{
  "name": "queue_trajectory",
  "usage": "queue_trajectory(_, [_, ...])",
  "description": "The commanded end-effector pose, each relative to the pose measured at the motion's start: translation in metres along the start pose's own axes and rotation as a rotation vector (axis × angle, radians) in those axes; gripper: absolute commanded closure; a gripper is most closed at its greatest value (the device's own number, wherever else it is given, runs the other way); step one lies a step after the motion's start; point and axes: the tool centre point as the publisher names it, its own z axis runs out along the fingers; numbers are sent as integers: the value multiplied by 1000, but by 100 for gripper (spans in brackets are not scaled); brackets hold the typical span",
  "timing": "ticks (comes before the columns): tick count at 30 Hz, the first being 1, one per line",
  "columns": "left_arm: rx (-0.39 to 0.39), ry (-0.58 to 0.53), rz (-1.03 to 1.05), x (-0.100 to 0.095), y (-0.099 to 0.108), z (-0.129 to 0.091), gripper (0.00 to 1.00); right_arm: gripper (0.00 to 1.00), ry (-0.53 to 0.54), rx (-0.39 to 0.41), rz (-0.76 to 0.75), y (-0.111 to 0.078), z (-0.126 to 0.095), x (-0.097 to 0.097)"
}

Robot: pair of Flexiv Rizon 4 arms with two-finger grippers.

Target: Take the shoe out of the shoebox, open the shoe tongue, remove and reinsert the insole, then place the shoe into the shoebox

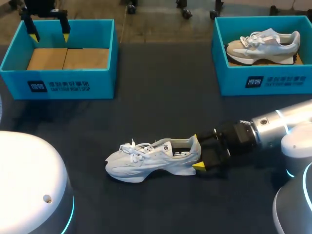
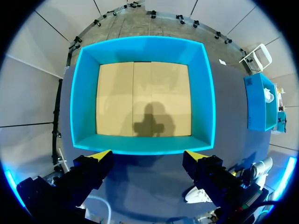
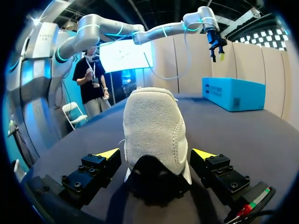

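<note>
Right fingers (image 3: 108, 153) astride shoe (image 3: 154, 122); toe hidden

Table (image 1: 161, 112): dark and flat. It fills most of the head view.
Right box (image 1: 265, 80): blue with no lid. It stands on the table at the far right corner (there is a dark patch with white marks on its front wall). Its walls are bright blue inside too.
Other shoe (image 1: 263, 46): tan and white, with white laces. It lies inside the right box and takes up nearly the whole length of it. Its toe points left and its heel points right. There is a bit of black at the heel.
</note>
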Motion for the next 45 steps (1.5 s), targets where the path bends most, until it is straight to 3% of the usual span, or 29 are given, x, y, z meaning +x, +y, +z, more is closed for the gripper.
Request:
queue_trajectory(1, [0, 0, 0, 0, 0, 0, 0, 0, 1, 5, 5, -1, 10, -2])
queue_trajectory(29, [0, 0, 0, 0, 0, 0, 0, 0, -49, 2, 12, -3, 35, 0])
queue_trajectory(30, [0, 0, 0, 0, 0, 0, 0, 51, -56, 4, 17, -4, 36, 0])
queue_trajectory(31, [0, 0, 0, 0, 0, 0, 0, 56, -57, 5, 18, -4, 36, 0])
queue_trajectory(32, [0, 0, 0, 0, 0, 0, 0, 100, -63, 6, 21, -4, 36, 0])
queue_trajectory(45, [0, 0, 0, 0, 0, 0, 0, 100, -182, 30, 60, -3, 28, 7])
